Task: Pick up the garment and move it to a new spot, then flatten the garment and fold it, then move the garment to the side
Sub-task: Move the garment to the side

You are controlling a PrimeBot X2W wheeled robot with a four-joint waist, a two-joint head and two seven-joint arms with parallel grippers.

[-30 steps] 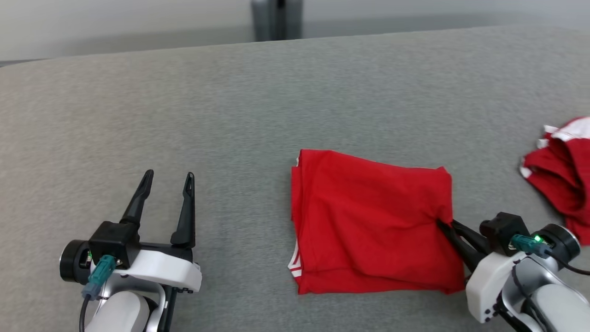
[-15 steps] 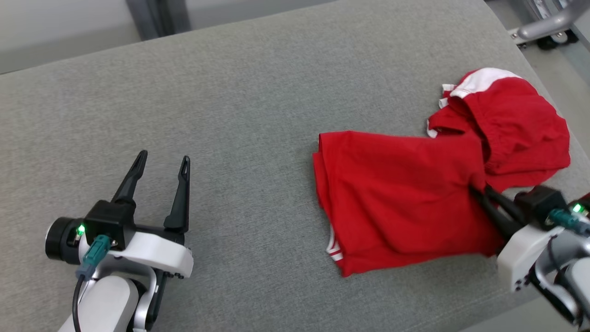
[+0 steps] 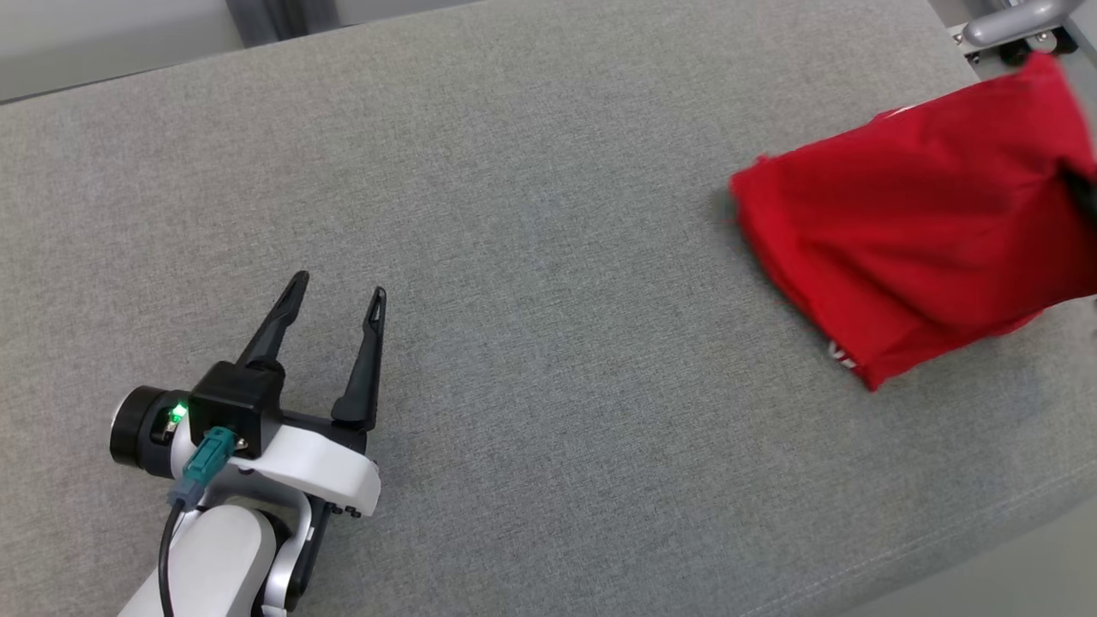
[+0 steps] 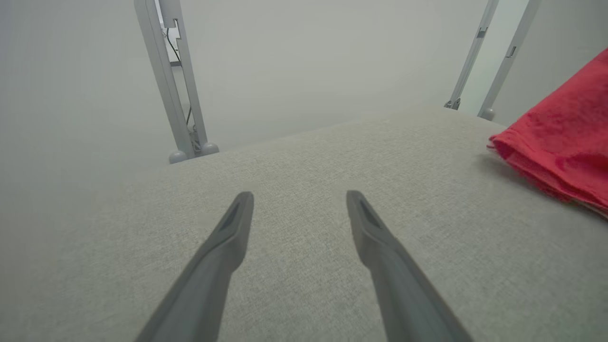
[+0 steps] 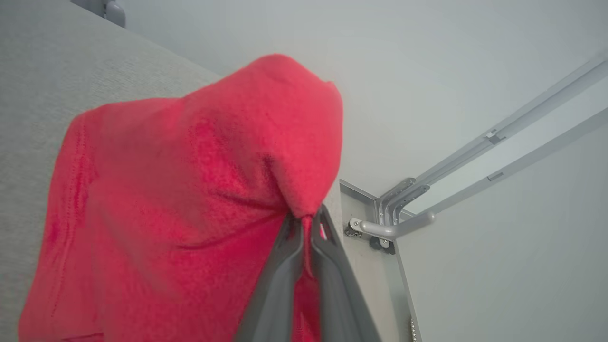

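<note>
Head and wrist views, read from left to right. At far left the left gripper (image 3: 339,284) sits low over the grey padded surface (image 3: 548,171), its two dark fingers spread wide with nothing between them, well apart from the work. The middle of the surface is bare cloth. At far right the folded red garment (image 3: 917,248) is over the right end of the surface, near its far corner. It is pinched at one bunched point by the right gripper (image 5: 308,218), whose jaws are closed tight on a tuck of fabric, as the right wrist view shows. The step in hand appears to be the last one, carrying the folded garment to the side. To do it well, the carry should stay low so the layers do not fall open. The free edge should be laid down first, and the grip released only once the whole fold lies on the surface, short of the edge by the metal frame (image 3: 1003,21). Several things are uncertain. In the head view the garment is blurred and runs off the right border, where only a dark sliver of the right gripper shows. It cannot be told whether the garment's lower edge touches the surface, and whatever lies beneath it is hidden. A small white marking at its lower corner is too faint to identify.
</note>
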